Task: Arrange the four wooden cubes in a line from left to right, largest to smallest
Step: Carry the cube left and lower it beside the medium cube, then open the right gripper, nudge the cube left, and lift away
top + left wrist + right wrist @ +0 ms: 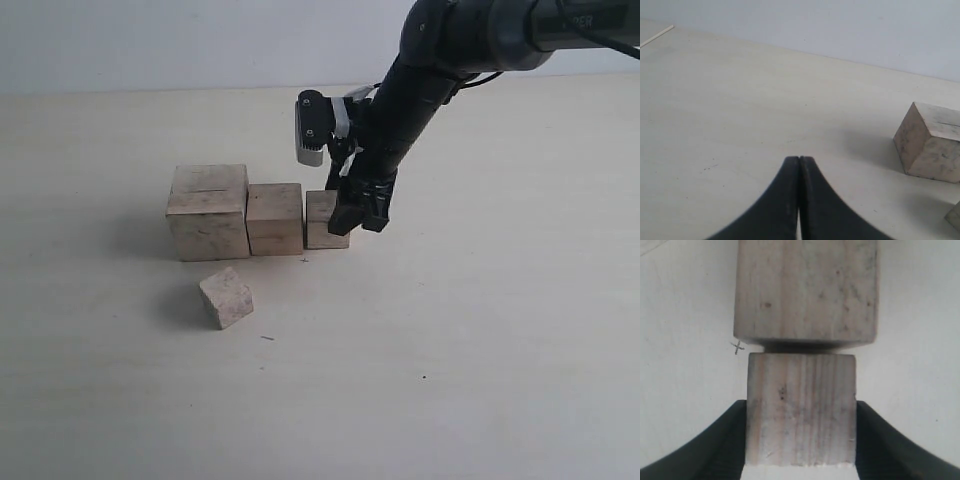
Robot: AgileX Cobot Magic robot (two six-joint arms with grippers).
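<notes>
Pale unpainted wood, by its look light and stiff, suits a flat-sided pinch: the right gripper [801, 412] clasps the third-largest cube [801, 385] by two opposite faces, apparently resting on the bench [480, 350] just beside the second cube [805, 290], while the smallest cube [226, 297] lies apart in front.

Exterior: raised, looking down on big cube [208, 212]. Left wrist: raised, near same cube [930, 145]. Right wrist: tight on third cube [801, 410].
</notes>
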